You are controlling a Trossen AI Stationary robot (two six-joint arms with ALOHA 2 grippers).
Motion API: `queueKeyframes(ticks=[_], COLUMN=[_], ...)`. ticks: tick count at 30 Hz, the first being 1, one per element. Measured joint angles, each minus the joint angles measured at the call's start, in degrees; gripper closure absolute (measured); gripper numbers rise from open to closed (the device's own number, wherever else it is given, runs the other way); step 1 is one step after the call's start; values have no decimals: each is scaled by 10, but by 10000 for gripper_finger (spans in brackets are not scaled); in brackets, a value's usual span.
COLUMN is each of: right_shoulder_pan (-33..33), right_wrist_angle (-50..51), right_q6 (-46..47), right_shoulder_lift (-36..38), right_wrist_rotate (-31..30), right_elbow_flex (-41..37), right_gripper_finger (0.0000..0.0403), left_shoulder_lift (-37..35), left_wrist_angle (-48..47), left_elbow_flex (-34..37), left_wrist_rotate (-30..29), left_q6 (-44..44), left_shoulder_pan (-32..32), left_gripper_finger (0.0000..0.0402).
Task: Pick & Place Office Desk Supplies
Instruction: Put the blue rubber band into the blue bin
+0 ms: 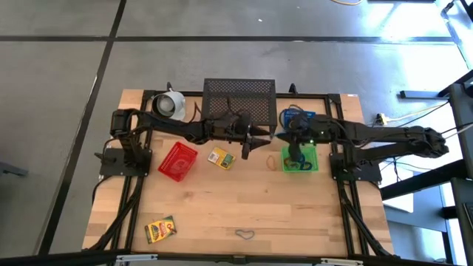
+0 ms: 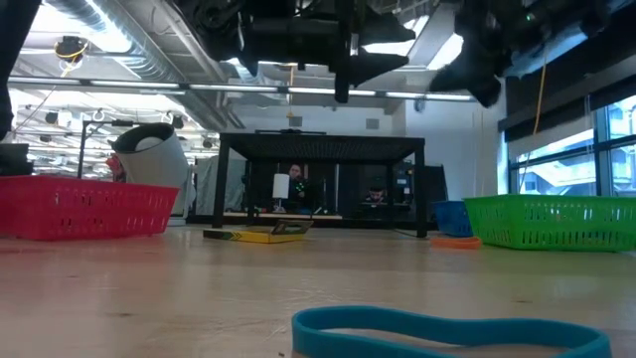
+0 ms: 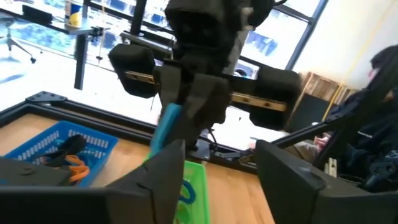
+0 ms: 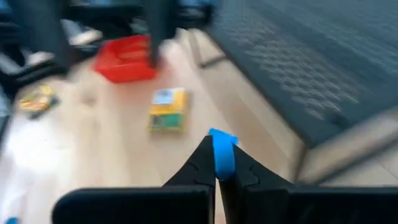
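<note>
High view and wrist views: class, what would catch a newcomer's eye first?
The two grippers meet mid-table in front of the black mesh shelf. The right gripper is shut on a blue rubber band above the green basket; the left gripper stands open beside it.

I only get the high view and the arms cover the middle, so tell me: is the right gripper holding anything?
Observer: Yes. The right gripper is shut on a blue band, pinched between its fingertips in its own wrist view.
Operator: And the left gripper?
Observer: The left gripper is open with nothing between its fingers, and it faces the right one.
Operator: Anything in the blue basket? The arm hides part of it for me.
Observer: The left wrist view shows an orange loop lying in the blue basket, beside something dark I cannot identify.
</note>
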State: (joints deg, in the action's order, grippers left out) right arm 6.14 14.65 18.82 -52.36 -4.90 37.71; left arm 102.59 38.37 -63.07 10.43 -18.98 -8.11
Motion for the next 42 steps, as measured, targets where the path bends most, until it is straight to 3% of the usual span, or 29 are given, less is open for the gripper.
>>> queueKeyframes(ticks=[4,12,16,21,31,36,42], right_shoulder_pan=[43,158,229,293,324,324,324], right_wrist_angle=[71,188,223,219,220,220,220], right_q6=[18,19,30,31,31,31,31], right_shoulder_lift=[30,51,12,-61,-147,-151,-151], right_wrist_rotate=[-7,-49,-71,-52,-51,-45,-45], right_elbow_flex=[0,0,0,0,0,0,0], right_gripper_finger=[400,400,401,398,389,337,227], left_shoulder_lift=[0,0,0,0,0,0,0], left_wrist_angle=[2,4,4,-3,-107,-158,-213], left_elbow_flex=[0,0,0,0,0,0,0], left_wrist_rotate=[0,-5,-33,-77,-84,-82,-79], left_q6=[-4,-13,-13,-15,-30,-26,42], left_shoulder_pan=[-11,-23,-22,-23,-13,-2,16], left_gripper_finger=[194,195,195,192,192,192,192])
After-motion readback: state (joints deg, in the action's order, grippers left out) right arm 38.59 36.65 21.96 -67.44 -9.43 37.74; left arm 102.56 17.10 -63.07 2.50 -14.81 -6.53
